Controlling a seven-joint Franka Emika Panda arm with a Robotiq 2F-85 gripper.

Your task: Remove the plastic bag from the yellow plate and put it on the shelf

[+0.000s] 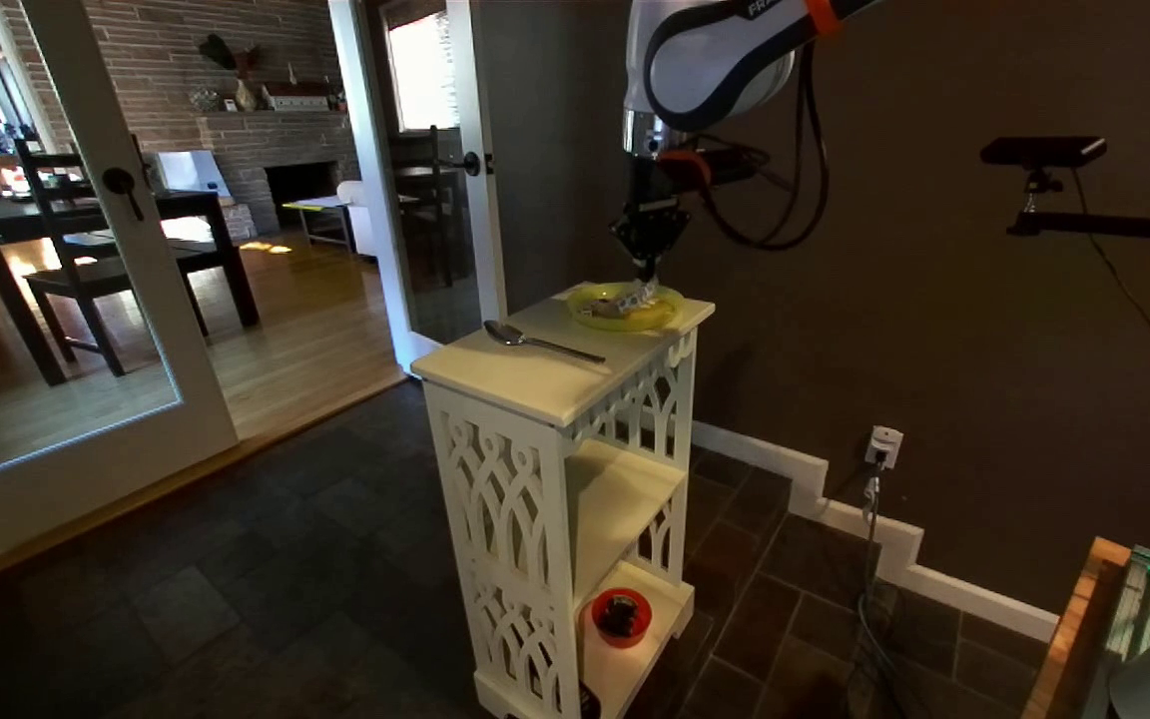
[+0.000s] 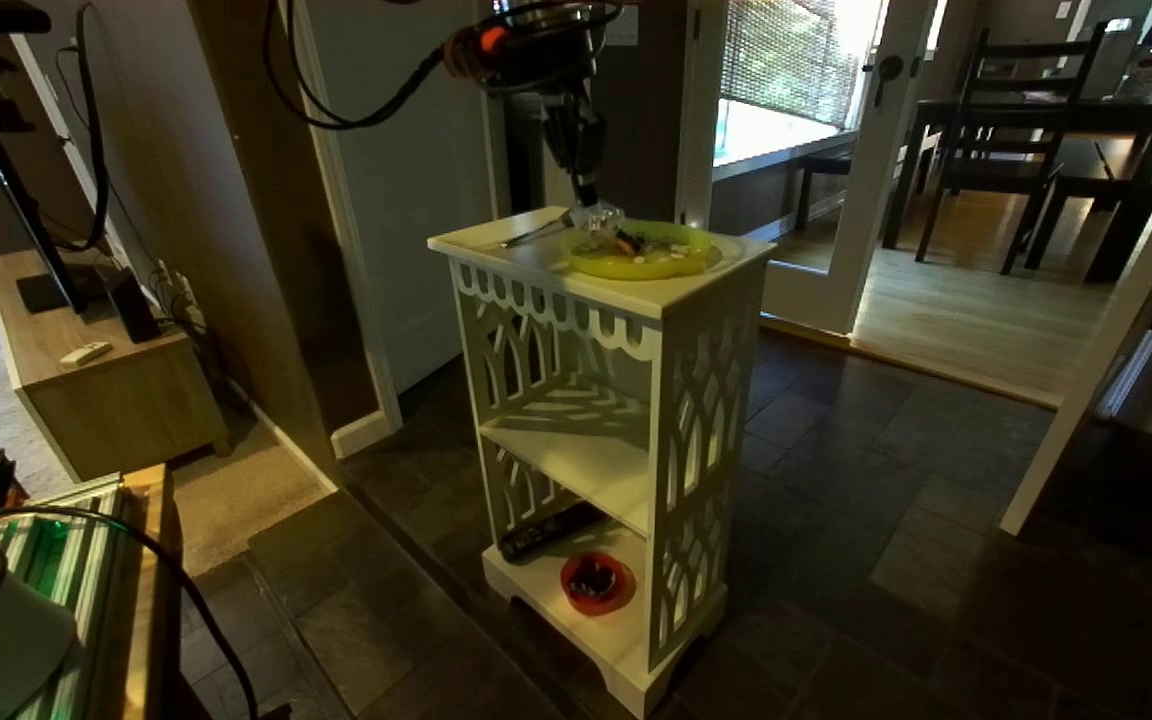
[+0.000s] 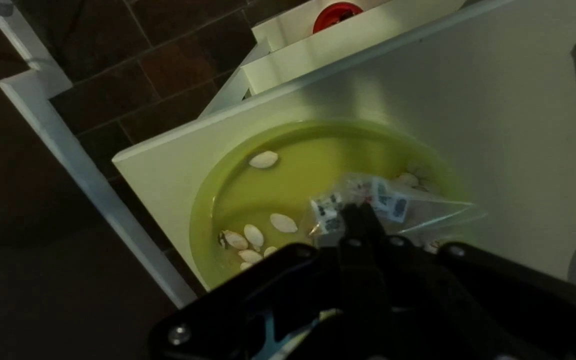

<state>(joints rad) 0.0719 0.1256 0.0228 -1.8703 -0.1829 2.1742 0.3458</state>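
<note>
Desk (image 1: 525,387) held the job part done.
The shelf (image 2: 576,450) under its scalloped edge, presumably the middle one, was the goal; the yellow plate (image 3: 303,172) sat by a corner of that edge; the jaws looked closed on the plastic bag (image 3: 393,202), which was over the plate, perhaps touching. Grasping seemed finished; lifting clear and shelving remained.

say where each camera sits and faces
Exterior view: apart from the white arm, facing a white latticed shelf unit obliquely; arm, black gripper show.
Exterior view: apart, facing the unit's front, round red bowl inside; arm, gripper show.
Wrist view: on the arm, looking down at round yellow plate; gripper shows.
Both exterior views share unit, bowl, plate.
</note>
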